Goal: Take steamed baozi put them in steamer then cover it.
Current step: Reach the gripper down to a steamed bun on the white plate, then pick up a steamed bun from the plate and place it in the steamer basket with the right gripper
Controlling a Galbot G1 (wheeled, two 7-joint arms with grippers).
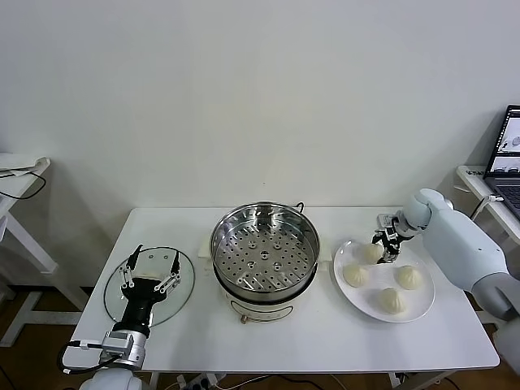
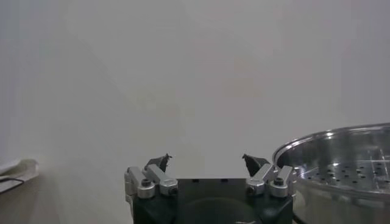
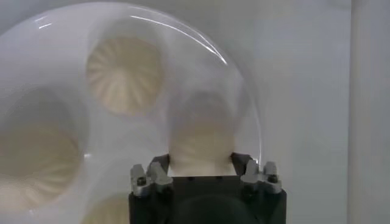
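You are looking at a white table [image 1: 325, 341] with the steamer [image 1: 265, 252] sitting in the middle of it, shiny and open, with its holed tray showing and nothing inside yet. Take the steamer as your marker. To its right a white plate [image 1: 422, 305] is lying flat with four baozi on it, and your right gripper [image 1: 383, 246] is reaching down at the plate's far edge, the side nearest the wall. Its fingers are sitting on both sides of the nearest bun [image 3: 201, 137], still closing, so it is not squeezing that bun yet. The other three buns [image 1: 390, 301] are lying just beside it on the plate. The lift then goes left toward the steamer, and its tall rim is standing in the way, so the bun needs to go up first. To the steamer's left a glass lid [image 1: 185, 286] is lying flat, and your left gripper [image 1: 149, 268] is waiting over it with its fingers spread wide, holding nothing.
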